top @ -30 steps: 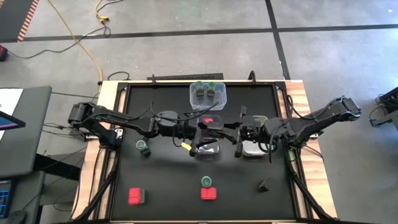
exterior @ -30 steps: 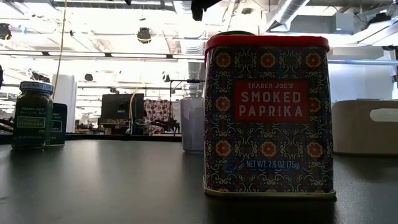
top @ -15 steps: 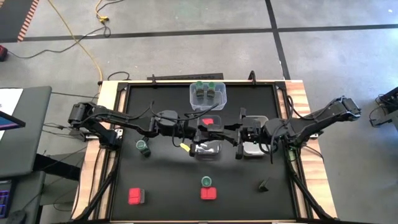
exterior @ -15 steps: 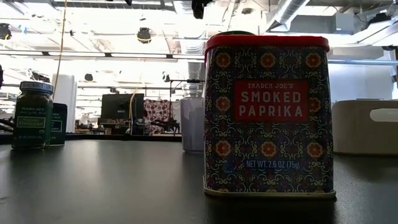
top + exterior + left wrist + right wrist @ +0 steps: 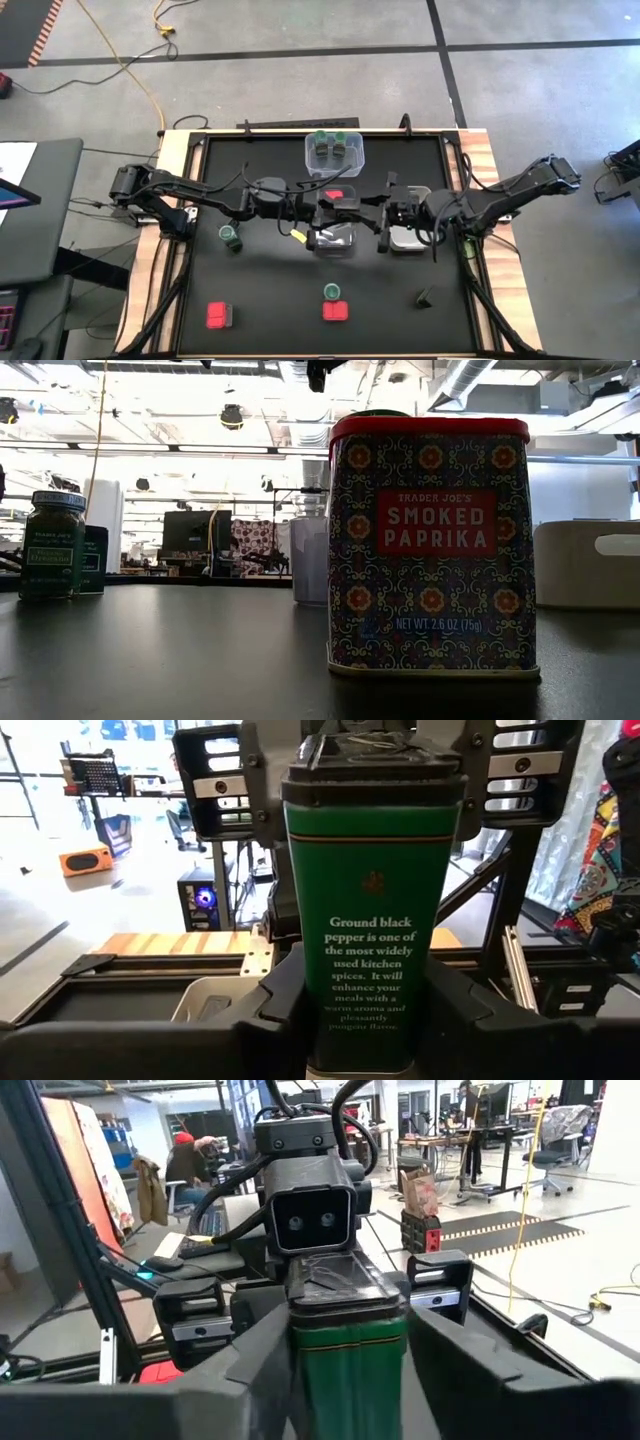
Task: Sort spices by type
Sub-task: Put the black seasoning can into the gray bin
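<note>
Two grippers meet nose to nose over the middle of the black table [image 5: 260,290], above a clear rectangular plastic tub [image 5: 336,245]. Between them is one tall green ground-black-pepper tin with a dark lid [image 5: 372,920]. The left gripper [image 5: 365,1020] is clamped on one end, a dark finger [image 5: 285,1010] pressed to each side. The right gripper [image 5: 345,1370] sits around the other end; I cannot tell whether it grips or only flanks the tin. The tin's long axis runs up and down, and the dark lid end points up. From above the tin is mostly hidden. A red-lidded smoked paprika tin [image 5: 430,545] stands upright on the near table.
</note>
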Available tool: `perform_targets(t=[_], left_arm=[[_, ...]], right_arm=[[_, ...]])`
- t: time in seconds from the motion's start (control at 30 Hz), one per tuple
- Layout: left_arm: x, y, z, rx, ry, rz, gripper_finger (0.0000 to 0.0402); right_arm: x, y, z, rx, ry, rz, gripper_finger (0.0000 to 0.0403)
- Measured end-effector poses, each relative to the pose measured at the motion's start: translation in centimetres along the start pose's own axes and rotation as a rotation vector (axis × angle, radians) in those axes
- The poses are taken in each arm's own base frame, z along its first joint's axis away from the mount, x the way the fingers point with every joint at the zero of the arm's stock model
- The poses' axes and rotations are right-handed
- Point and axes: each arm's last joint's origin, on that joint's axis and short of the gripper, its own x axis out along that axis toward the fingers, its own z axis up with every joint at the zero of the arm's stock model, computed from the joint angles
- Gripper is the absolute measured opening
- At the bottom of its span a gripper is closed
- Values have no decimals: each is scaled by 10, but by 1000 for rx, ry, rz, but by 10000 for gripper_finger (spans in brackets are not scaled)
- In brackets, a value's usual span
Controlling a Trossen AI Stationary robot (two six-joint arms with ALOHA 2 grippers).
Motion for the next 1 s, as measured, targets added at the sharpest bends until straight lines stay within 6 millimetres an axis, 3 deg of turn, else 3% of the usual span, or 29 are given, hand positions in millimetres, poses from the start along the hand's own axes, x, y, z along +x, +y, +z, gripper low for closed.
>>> perform_targets(t=[0.27, 0.4, 0.67, 0.77, 1.0], left_arm=[[0, 0, 0, 5, 3, -7, 115], [-2, 2, -2, 20, 41, 2, 115], [-13, 14, 6, -44, 95, 42, 115], [-19, 13, 9, -9, 130, 42, 115], [-32, 14, 10, 28, 228, 41, 116]], right_arm=[[0, 0, 0, -50, -2, -4, 283], [-8, -3, 9, -77, -31, 1, 308], [-41, 4, 31, 100, -104, 107, 315], [-47, 6, 34, 53, -118, 127, 315], [-30, 1, 35, -67, -84, -14, 300]])
